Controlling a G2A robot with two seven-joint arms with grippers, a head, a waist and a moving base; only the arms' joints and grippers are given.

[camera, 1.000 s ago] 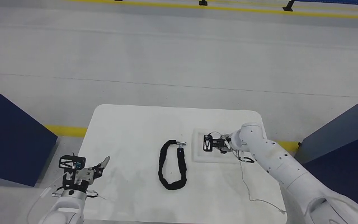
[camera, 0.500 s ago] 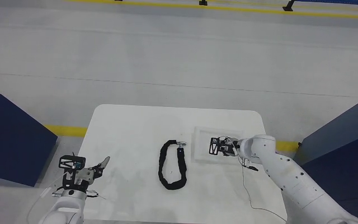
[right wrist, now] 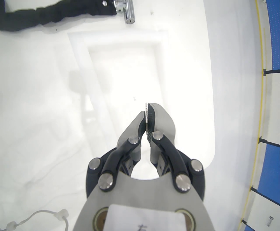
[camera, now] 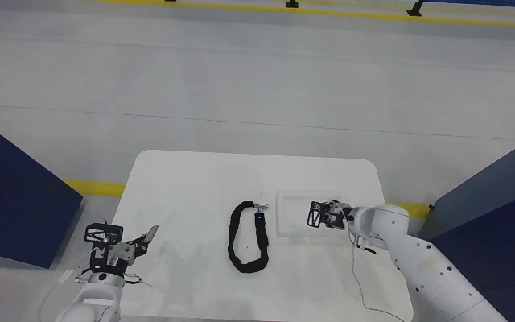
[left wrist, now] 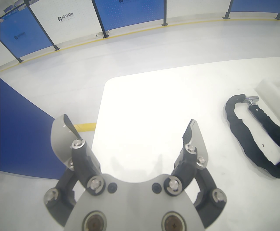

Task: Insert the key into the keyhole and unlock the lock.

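A black sleeved chain lock (camera: pixel 245 237) lies in a loop at the table's middle, its silver lock cylinder (camera: pixel 260 209) at the far end. My right gripper (camera: pixel 314 215) hovers over the right edge of a shallow white tray (camera: pixel 288 197). In the right wrist view this gripper (right wrist: pixel 146 109) is shut on a thin silvery key (right wrist: pixel 145 118), seen edge-on between the pads, and the cylinder's keyhole end (right wrist: pixel 129 20) sits beyond the tray (right wrist: pixel 76 41). My left gripper (left wrist: pixel 130 121) stands open and empty near the table's left front corner, far from the chain (left wrist: pixel 245 140).
A thin white cable (camera: pixel 358 274) trails from the right arm across the table's right side. Dark blue panels stand on the floor to the left and right of the table. Bare tabletop lies between the left gripper (camera: pixel 149 235) and the chain.
The right gripper has drawn back to the right, from over the tray's middle to its right edge, staying shut. The left arm and the chain have not moved.
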